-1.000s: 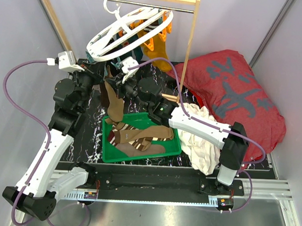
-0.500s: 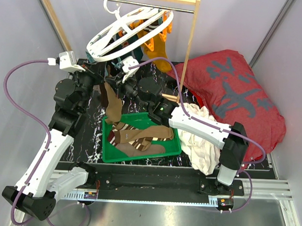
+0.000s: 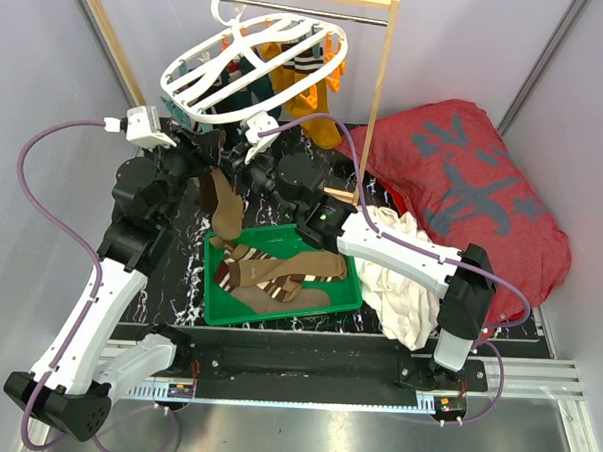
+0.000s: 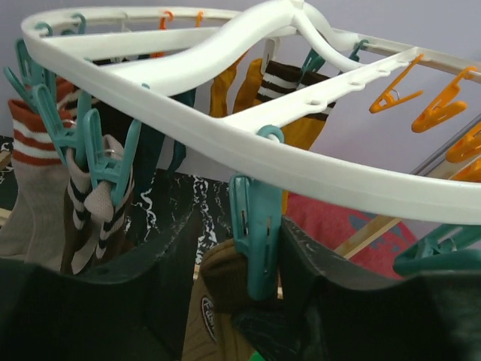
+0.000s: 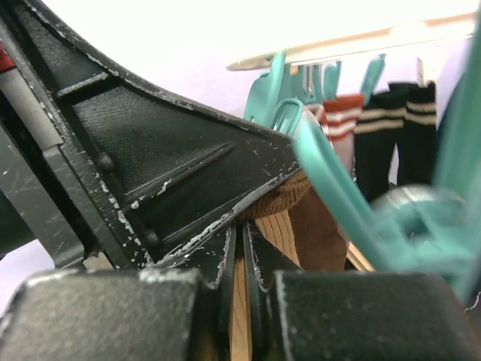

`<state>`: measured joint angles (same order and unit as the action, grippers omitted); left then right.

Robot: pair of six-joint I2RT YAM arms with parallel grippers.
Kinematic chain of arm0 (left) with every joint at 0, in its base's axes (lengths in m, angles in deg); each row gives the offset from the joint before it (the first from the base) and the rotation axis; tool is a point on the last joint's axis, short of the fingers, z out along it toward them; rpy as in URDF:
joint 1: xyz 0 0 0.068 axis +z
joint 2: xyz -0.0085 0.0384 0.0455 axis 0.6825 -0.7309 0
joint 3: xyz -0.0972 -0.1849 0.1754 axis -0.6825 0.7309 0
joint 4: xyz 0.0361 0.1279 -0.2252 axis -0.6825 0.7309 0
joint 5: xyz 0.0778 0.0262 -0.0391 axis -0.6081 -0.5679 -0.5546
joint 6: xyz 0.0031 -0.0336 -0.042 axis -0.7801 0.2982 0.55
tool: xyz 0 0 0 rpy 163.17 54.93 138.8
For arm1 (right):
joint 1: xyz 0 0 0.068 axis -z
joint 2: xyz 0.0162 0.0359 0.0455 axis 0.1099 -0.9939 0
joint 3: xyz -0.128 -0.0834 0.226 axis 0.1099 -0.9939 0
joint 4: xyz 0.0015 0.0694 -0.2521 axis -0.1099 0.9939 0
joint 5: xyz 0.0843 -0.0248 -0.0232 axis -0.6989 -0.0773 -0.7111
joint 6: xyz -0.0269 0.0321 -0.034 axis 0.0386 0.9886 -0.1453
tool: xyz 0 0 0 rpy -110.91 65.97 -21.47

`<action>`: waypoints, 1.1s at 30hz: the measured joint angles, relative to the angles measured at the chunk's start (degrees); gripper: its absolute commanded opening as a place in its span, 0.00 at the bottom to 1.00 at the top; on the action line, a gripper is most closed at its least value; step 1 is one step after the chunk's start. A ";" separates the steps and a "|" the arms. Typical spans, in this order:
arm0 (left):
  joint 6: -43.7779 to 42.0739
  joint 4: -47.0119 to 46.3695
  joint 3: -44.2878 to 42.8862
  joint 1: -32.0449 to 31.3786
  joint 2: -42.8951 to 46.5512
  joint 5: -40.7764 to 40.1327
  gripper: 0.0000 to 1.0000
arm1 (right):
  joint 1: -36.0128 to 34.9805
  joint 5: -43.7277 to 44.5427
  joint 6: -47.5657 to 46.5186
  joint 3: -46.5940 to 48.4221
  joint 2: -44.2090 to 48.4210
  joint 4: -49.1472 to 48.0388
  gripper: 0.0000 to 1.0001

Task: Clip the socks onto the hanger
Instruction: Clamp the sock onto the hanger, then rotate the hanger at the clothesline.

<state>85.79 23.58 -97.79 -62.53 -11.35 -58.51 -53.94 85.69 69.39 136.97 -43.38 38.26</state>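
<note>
hanger (image 4: 225,143) white | clips (image 4: 255,233) teal, orange | socks (image 3: 279,275) brown, mustard, striped | tray (image 3: 278,316) green

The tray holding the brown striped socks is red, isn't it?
Not quite. The tray is green, not red, as the top view shows. It does hold brown striped socks.

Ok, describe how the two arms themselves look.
The left arm and right arm have white links, black round joints and black bases. A purple cable runs along each to a white wrist box. The left gripper is black; the right gripper black and scuffed.
</note>
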 measured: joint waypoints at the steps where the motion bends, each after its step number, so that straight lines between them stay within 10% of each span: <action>1: -0.02 0.46 0.00 0.09 0.11 -0.09 0.57 | 0.02 -0.02 0.02 0.00 -0.02 -0.04 0.18; 17: -2.36 6.16 -0.02 -0.09 3.17 0.13 0.66 | 0.28 0.37 -0.11 -13.81 6.19 -1.64 0.76; 33: -4.70 8.09 -0.52 -0.11 -2.47 -2.10 0.75 | 2.54 -6.36 -1.62 -33.33 21.09 14.34 0.78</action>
<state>81.09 31.67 -98.32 -62.64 -13.82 -60.61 -51.40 79.33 67.77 103.64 -22.29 52.59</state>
